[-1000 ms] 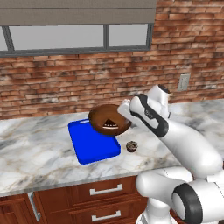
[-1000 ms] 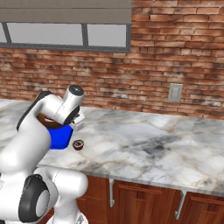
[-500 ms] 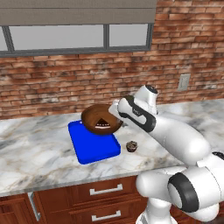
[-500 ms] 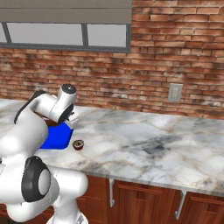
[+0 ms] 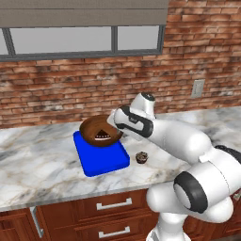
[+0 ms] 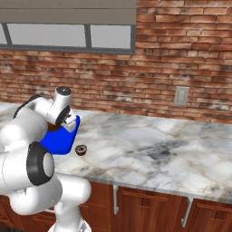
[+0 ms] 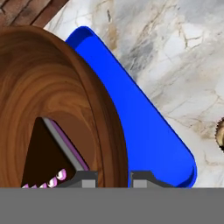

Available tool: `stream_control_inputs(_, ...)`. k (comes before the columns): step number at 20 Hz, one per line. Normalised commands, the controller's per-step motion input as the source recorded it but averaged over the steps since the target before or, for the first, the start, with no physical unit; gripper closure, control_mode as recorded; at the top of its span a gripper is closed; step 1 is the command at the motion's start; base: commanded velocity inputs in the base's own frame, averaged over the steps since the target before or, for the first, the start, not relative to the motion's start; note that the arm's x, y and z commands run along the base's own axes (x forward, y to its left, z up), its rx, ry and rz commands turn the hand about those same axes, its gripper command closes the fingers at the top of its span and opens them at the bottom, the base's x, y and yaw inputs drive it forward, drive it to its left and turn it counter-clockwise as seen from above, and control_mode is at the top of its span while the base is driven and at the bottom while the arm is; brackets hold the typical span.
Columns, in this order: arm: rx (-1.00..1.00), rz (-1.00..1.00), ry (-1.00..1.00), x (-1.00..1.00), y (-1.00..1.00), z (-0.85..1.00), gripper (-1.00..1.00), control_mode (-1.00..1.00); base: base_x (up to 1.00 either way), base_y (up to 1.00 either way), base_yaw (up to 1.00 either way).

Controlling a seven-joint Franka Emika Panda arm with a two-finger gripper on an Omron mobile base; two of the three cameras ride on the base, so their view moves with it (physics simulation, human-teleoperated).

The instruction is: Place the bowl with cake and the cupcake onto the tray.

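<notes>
So the marble counter (image 5: 42, 164) runs along the brick wall, and the blue tray (image 5: 101, 157) sits toward its back edge. What's just changed: a second ago the arm had the bowl with cake (image 5: 100, 132) held further right, closer to the tray's right edge, and now it's swung left so the bowl hangs over the far end of the tray. From the hand camera the gripper (image 7: 113, 179) has its fingers pinched shut on the bowl's rim, one tip inside and one outside. Looks to me like the bowl isn't set down yet, so it's basically lined up for lowering and letting go. The cupcake (image 5: 141, 156) is untouched on the counter just right of the tray, so that's the second trip. No brands, labels or writing anywhere that I can read.
</notes>
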Motion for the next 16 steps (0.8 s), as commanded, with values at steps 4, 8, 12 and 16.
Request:
stream_control_inputs(4,-0.01,0.00,-0.02,0.19,0.04,-0.23,1.00,-1.00,0.00,0.00,0.00)
stream_control_inputs(8,0.00,0.00,-0.05,0.17,0.01,-0.26,1.00,-1.00,0.00,0.00,0.00)
stream_control_inputs(12,0.00,0.00,-0.03,0.17,0.06,-0.21,1.00,-1.00,0.00,0.00,0.00)
stream_control_inputs(16,0.00,0.00,-0.01,0.17,0.09,-0.18,1.00,-1.00,0.00,0.00,0.00)
